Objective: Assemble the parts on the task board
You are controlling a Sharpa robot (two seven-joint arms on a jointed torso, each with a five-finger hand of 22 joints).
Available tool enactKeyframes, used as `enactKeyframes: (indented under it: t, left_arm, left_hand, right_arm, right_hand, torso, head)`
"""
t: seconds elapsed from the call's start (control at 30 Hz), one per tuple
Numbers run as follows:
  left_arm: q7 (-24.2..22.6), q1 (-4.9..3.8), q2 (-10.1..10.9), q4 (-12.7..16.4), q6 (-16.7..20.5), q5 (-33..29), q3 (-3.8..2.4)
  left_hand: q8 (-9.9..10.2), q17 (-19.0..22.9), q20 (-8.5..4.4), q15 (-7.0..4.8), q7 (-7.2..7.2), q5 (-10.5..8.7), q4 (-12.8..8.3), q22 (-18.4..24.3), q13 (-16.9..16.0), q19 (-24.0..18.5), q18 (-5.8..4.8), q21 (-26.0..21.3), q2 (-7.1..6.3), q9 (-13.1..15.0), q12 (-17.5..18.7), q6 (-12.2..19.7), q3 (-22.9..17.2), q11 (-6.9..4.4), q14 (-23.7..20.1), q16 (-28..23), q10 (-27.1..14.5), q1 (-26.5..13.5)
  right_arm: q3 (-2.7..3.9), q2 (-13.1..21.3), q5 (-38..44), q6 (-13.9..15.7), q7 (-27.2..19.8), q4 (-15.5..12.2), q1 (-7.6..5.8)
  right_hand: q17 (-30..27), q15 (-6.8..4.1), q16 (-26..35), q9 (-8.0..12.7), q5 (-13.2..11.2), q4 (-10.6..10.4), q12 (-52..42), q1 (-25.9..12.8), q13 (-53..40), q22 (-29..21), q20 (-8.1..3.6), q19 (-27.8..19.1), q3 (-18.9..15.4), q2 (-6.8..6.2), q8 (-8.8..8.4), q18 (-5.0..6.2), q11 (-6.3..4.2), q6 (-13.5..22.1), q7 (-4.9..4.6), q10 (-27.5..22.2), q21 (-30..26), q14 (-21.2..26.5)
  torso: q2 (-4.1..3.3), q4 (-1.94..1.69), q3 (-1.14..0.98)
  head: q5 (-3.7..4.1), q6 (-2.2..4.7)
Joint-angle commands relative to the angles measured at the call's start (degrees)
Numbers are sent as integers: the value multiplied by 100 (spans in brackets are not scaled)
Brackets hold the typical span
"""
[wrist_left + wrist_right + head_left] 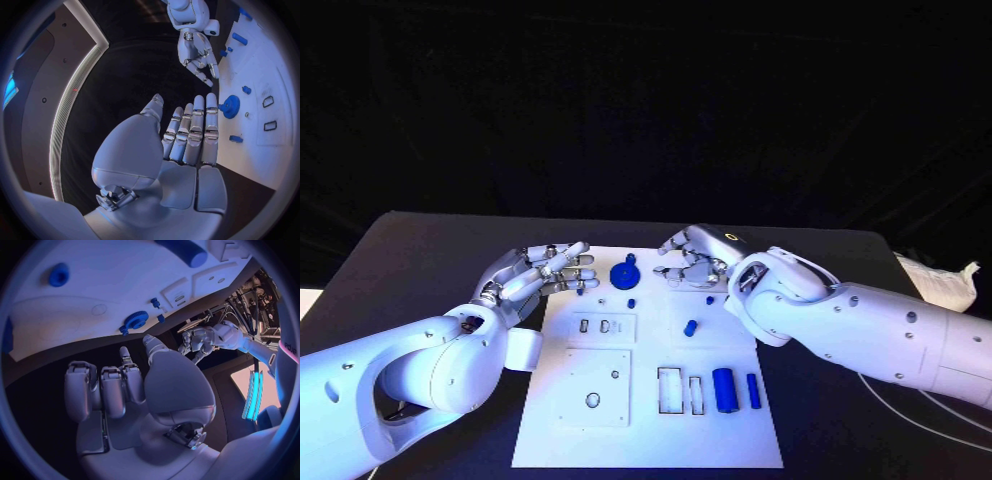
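Nothing is being held by the left hand point(538, 272), its fingers point(195, 131) lying straight and slightly apart; the right hand point(695, 256) is curled loosely around nothing. A blue gear point(625, 272) is being flanked by both sets of fingers on the white board point(646, 440). No writing is readable.

dim bluish light, dark surround; wrist views fisheye-bent.

One white rectangular task board point(733, 440). One round blue toothed gear point(626, 272). One large blue cylinder point(724, 389). One slim blue bar point(753, 390). Four small blue pegs: point(689, 327), point(630, 303), point(710, 300).
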State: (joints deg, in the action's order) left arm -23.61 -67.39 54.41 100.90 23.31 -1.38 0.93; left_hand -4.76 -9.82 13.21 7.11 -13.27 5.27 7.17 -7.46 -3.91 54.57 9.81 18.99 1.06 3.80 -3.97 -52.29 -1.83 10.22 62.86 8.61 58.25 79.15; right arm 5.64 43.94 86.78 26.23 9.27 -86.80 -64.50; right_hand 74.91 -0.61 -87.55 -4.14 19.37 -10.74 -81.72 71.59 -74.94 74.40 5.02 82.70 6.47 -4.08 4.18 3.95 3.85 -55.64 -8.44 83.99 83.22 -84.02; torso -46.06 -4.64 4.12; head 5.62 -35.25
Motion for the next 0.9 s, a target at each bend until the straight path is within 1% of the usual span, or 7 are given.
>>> enactKeyframes:
  t: [0.03,0.23,0.4,0.5,0.6,0.77,0.9]
  left_arm:
    - [-41,-6,11,-1,-83,-18,-4]
    - [-51,-5,19,-6,-111,-25,-3]
    - [-59,-3,23,-8,-140,-26,-3]
    - [-60,-1,18,-15,-151,-27,-2]
    - [-62,0,14,-18,-156,-27,-2]
    - [-61,2,10,-34,-156,-27,-2]
    - [-59,3,13,-47,-155,-27,-1]
  left_hand:
    - [21,-9,15,33,-66,-13,-51,8,7,28,60,-29,28,-6,26,-30,-3,39,-3,-39,-13,21]
    - [24,-11,15,33,-67,-13,-55,9,7,28,60,-30,29,-6,27,-29,-4,40,-2,-42,-15,23]
    - [25,-13,15,33,-63,-13,-61,10,7,29,60,-31,29,-5,26,-31,-4,39,-1,-44,-13,25]
    - [25,-13,15,32,-62,-12,-63,11,7,29,60,-31,29,-5,26,-32,-4,38,0,-45,-12,27]
    - [25,-13,15,32,-62,-12,-63,11,7,29,60,-31,29,-5,26,-32,-4,38,0,-45,-12,27]
    - [25,-13,15,32,-62,-12,-63,11,7,29,60,-31,29,-5,26,-32,-4,38,0,-45,-12,27]
    - [25,-13,15,32,-62,-12,-63,11,7,29,60,-31,29,-5,26,-32,-4,38,0,-45,-12,27]
  right_arm:
    - [25,323,-1386,-79,-1188,-85,-24]
    - [47,874,-2156,-534,-1728,143,-44]
    - [52,1120,-2314,-684,-1876,457,-20]
    - [53,1197,-2259,-708,-1904,624,18]
    - [54,1206,-2191,-708,-1907,694,64]
    - [54,1182,-2088,-738,-1901,737,156]
    - [55,1161,-2049,-769,-1900,768,215]
  right_hand:
    - [866,-32,19,9,-94,229,74,279,-938,-41,4,-1,81,-26,-31,-72,-48,-34,-7,192,-12,-466]
    - [869,-24,24,17,-313,554,154,614,-893,-78,11,-26,161,-117,-41,-65,-37,-17,-22,148,-36,-465]
    - [884,-20,19,18,-380,666,157,710,-892,-78,15,-27,184,-148,-42,-65,-35,-14,-26,147,-38,-468]
    - [892,-19,16,19,-386,684,161,722,-890,-77,15,-27,186,-157,-44,-65,-34,-9,-27,146,-38,-470]
    - [900,-19,13,21,-393,694,162,725,-889,-77,16,-26,183,-167,-48,-65,-32,-1,-29,145,-39,-471]
    - [899,-18,13,22,-396,698,164,722,-888,-76,16,-26,180,-172,-50,-65,-31,4,-30,145,-38,-471]
    - [903,-17,11,23,-401,701,163,719,-889,-72,17,-24,175,-180,-52,-66,-30,12,-32,145,-36,-472]
  torso:
    - [33,88,-28]
    - [44,161,-68]
    - [38,187,-92]
    - [38,175,-91]
    - [29,170,-80]
    - [28,157,-85]
    - [31,157,-81]
  head:
    - [-15,14]
    - [-19,60]
    - [33,75]
    - [47,69]
    - [61,62]
    - [61,31]
    - [5,12]
